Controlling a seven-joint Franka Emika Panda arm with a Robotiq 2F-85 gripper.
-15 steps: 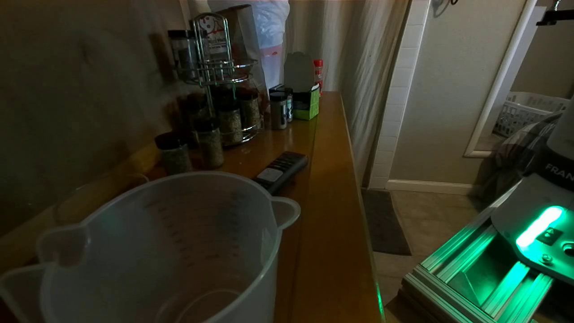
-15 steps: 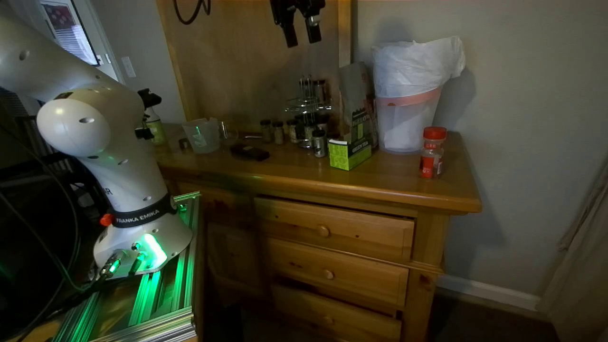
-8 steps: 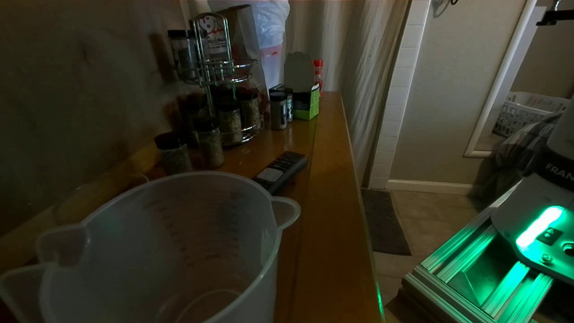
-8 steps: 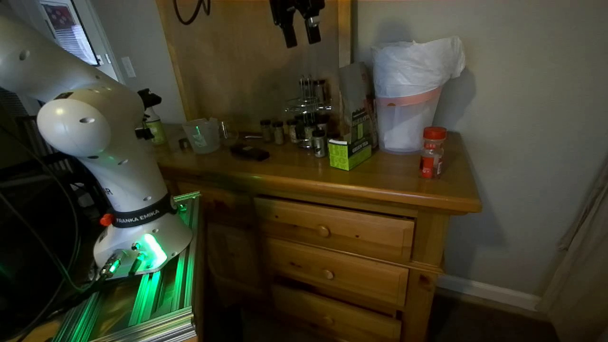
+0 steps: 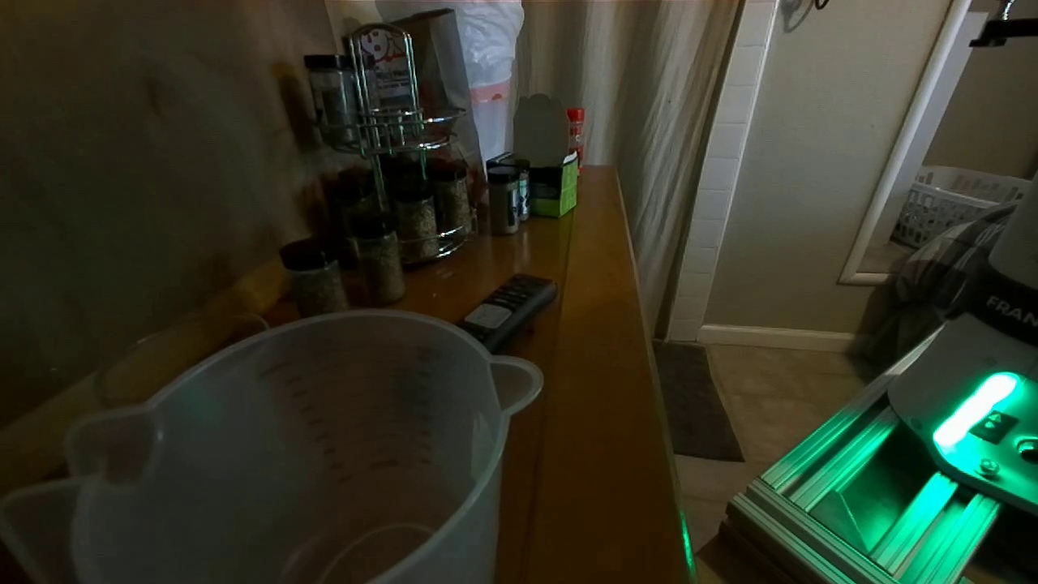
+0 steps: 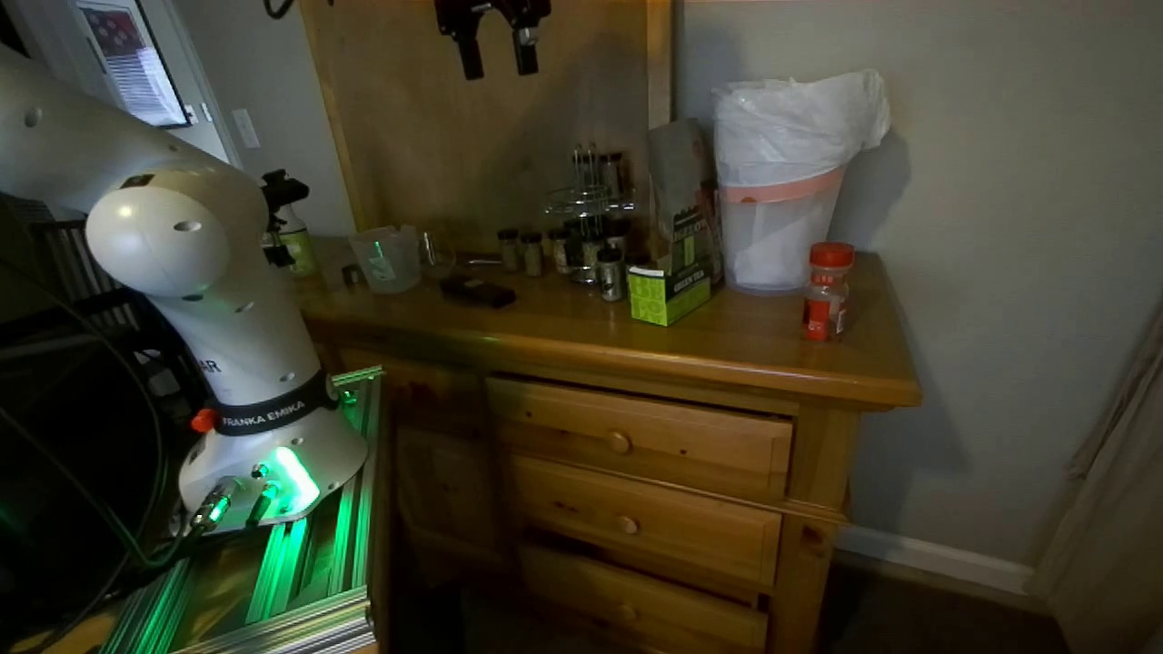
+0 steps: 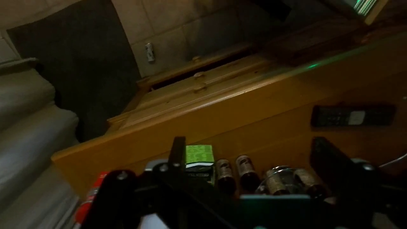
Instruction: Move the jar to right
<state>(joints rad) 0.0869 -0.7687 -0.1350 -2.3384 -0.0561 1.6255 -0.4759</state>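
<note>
Closest to us stands the jar (image 5: 304,454), upright on the desk (image 5: 600,405), over toward the left edge and nearer the back edge than the front. Just beyond, the remote (image 5: 509,310) lies between front and back edges, and two spice jars (image 5: 379,264) sit close to the back edge. And up above, there's the claw (image 6: 500,71), well clear of the desk in an exterior view, jaws parted, nothing between them! The wrist view agrees: the jaws apart, and the jar out of its sight. Farther along comes the tea box (image 5: 555,188), then the red-capped shaker (image 6: 827,292) out by the front right corner. So this looks like the reach, grasp not yet made, the whole carry ahead. Next move, I'd say: across toward the left edge, down over the jar, one jaw inside the rim and one outside, because that mouth looks too wide to span. Then squeeze, and lift high enough to pass the remote and the spice jars, and only then head for the right edge.
</note>
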